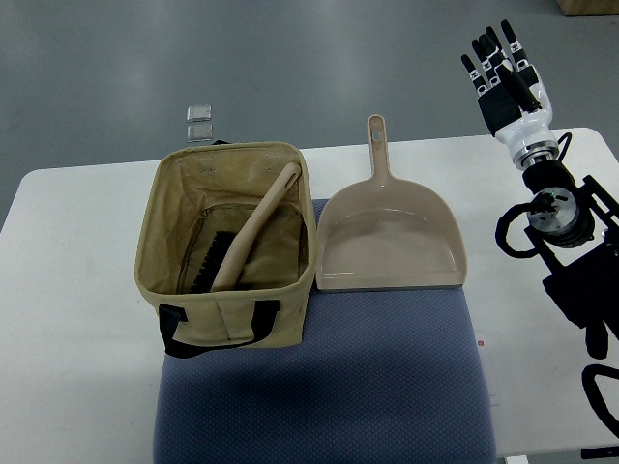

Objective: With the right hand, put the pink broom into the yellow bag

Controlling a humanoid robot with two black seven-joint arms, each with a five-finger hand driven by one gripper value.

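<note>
Grey floor surrounds one white tabletop (77,290) with rounded corners; one blue-grey textured mat (387,387) covers its near centre. One yellow bag (227,242), a soft fabric box shape with an open top and black strap handles, stands on the mat's left part. One broom (253,230) is inside the bag: its pinkish-beige handle leans against the far right rim, and its dark bristles lie on the bag floor. One dustpan (392,242) of the same smooth pinkish-beige plastic lies flat just beside the bag on the right, handle pointing away. Two small clear squares (200,123) lie on the floor beyond the tabletop. One right hand (503,72), black and white, is raised at the far right, well apart from the bag; its fingers (495,46) are extended and hold nothing.
</note>
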